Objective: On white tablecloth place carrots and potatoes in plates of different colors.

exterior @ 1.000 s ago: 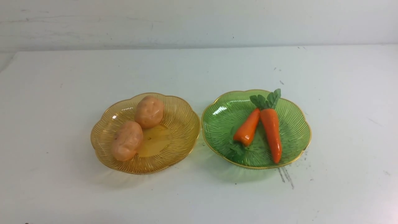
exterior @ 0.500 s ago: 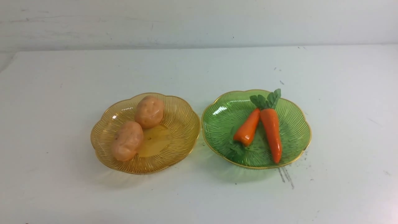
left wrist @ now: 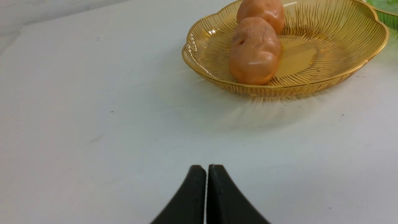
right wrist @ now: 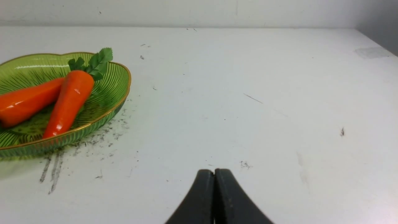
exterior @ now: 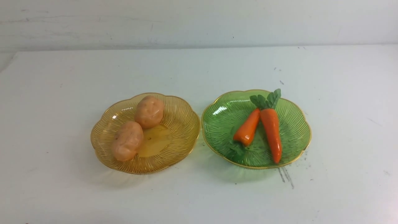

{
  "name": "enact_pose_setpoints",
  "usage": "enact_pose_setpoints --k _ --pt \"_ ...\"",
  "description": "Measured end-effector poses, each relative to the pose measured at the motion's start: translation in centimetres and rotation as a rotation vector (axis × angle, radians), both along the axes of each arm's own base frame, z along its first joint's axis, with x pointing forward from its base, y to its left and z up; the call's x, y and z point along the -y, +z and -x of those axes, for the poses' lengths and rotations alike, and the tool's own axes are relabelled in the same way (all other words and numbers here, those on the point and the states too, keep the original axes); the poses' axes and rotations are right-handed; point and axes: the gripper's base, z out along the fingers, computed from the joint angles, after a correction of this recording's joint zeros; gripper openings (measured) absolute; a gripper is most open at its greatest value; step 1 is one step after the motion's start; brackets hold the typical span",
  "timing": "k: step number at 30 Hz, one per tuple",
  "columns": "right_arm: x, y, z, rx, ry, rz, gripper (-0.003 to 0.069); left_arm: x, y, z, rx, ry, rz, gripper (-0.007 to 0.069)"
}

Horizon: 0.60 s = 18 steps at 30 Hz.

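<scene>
Two tan potatoes, one nearer (exterior: 127,140) and one farther (exterior: 149,111), lie in the amber-yellow plate (exterior: 183,130) on the white tablecloth (exterior: 199,193). The short carrot (exterior: 247,128) and the longer carrot (exterior: 272,133) lie in the green plate (exterior: 295,130) to its right. The front view shows neither gripper. In the left wrist view my left gripper (left wrist: 206,168) is shut and empty, well short of the amber plate (left wrist: 342,77) and its potatoes (left wrist: 255,51). In the right wrist view my right gripper (right wrist: 214,172) is shut and empty, off to the side of the green plate (right wrist: 105,109) and the longer carrot (right wrist: 70,102).
Dark scuffs and pen-like streaks (exterior: 286,175) mark the cloth by the green plate's front right. A pale wall (exterior: 199,21) rises behind the table's far edge. The table's left edge shows at the far left (exterior: 9,62).
</scene>
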Motion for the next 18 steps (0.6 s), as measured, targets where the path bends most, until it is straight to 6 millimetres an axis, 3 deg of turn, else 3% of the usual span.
enact_pose_setpoints --k 18 --pt "0.00 0.00 0.00 -0.001 0.003 0.011 -0.0015 0.00 0.00 0.00 0.000 0.000 0.000 -0.0003"
